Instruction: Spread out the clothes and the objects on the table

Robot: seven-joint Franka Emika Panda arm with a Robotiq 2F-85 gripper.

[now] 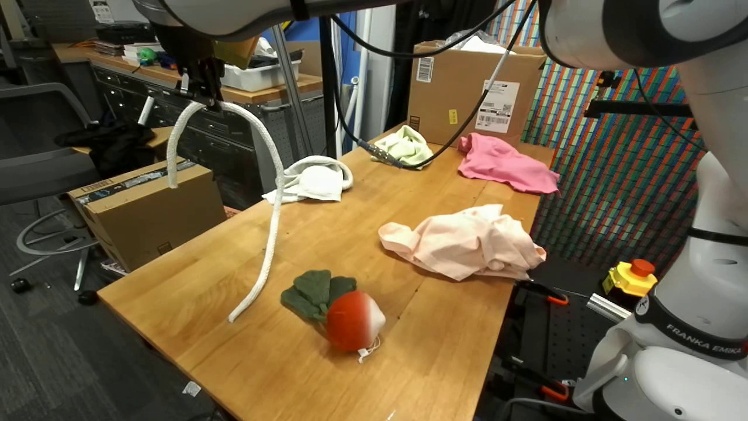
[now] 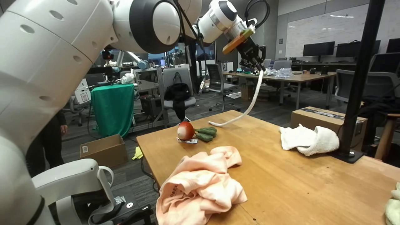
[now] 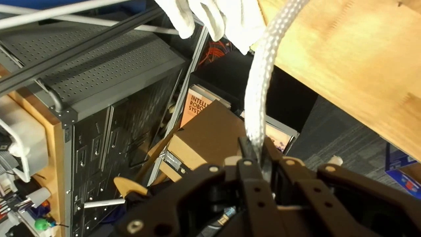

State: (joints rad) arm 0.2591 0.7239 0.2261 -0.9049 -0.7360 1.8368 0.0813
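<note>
Four cloths lie well apart on the table (image 1: pixel 327 240): the white cloth (image 1: pixel 318 181) at one edge, the pale green cloth (image 1: pixel 407 143) and the pink cloth (image 1: pixel 508 166) toward the cardboard box (image 1: pixel 450 85), the peach cloth (image 1: pixel 461 242) along the opposite edge. I take that spacing as deliberate, one spot apiece, though all four are crumpled. The red ball (image 1: pixel 347 321) lies on its side, apart from every cloth, its green leaves (image 1: pixel 317 289) splayed out. My gripper (image 3: pixel 258 146) pinches the white rope (image 1: pixel 273 234) off-centre: a short tail dangles free, and the longer side bows down until its far end appears to touch the table near the leaves. Holding it this high probably takes out slack, and I judge that lowering it gently should lay it beside the ball, not across it.
</note>
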